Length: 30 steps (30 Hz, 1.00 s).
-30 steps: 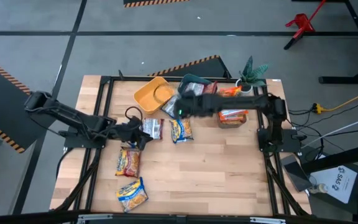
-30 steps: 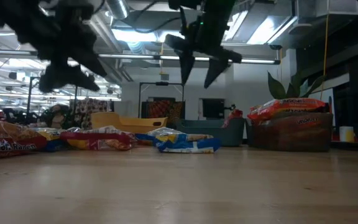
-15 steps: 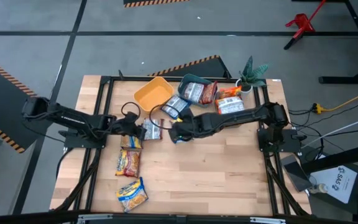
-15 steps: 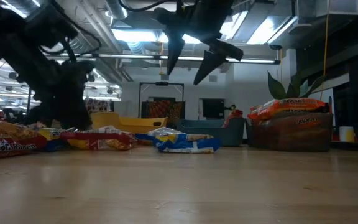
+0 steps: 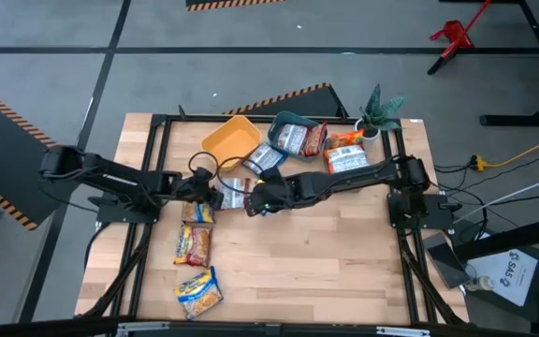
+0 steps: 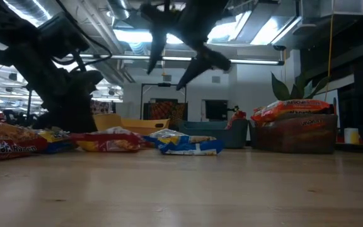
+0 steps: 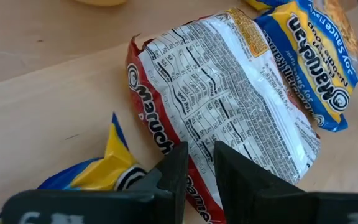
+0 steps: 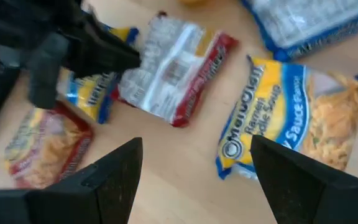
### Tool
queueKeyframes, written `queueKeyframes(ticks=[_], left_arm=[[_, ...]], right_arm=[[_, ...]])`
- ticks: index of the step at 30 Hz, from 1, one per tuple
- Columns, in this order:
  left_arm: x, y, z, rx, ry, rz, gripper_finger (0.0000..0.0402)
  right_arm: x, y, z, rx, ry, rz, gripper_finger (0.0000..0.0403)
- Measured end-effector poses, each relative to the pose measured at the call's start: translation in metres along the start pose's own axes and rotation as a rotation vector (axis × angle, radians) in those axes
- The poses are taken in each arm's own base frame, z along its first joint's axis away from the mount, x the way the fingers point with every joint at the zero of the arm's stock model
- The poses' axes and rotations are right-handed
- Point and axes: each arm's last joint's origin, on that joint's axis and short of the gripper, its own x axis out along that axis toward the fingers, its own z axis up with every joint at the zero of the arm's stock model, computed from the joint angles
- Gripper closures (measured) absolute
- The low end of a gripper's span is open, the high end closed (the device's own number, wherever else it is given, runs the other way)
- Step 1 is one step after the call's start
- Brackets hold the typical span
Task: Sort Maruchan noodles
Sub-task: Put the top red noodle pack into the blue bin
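Left gripper (image 7: 194, 163) is pinched on the edge of the red packet (image 7: 229, 106), centre-left of the table in the high view. Lift straight up, check it clears the yellow packet (image 7: 319, 56). Right gripper (image 8: 194, 180) hovers above, fingers apart.

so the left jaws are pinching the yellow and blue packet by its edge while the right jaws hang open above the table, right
Not quite. The left gripper has its jaws closed on the edge of the red-bordered packet, which lies white label side up; the yellow and blue packet lies beside it, untouched. The left wrist view shows this. The rest holds: the right gripper hangs open above the table.
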Motion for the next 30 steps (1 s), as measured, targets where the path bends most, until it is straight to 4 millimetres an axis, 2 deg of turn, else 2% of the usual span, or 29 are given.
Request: queueKeyframes(ticks=[6,11,23,30], left_arm=[[0.002,0.001,0.0,-0.011,0.008,0.009,0.033],[0.002,0.002,-0.001,-0.051,0.026,0.017,0.033],[0.002,0.002,-0.002,-0.145,0.048,0.023,0.0331],[0.002,0.003,-0.001,-0.186,0.051,0.029,0.0331]], right_arm=[[0.036,0.002,-0.005,0.112,0.047,0.042,0.0118],[0.054,0.004,-0.007,0.166,0.056,0.081,0.0118],[0.06,0.004,0.009,0.211,0.041,0.146,0.0118],[0.064,0.003,0.01,0.217,0.048,0.153,0.0118]])
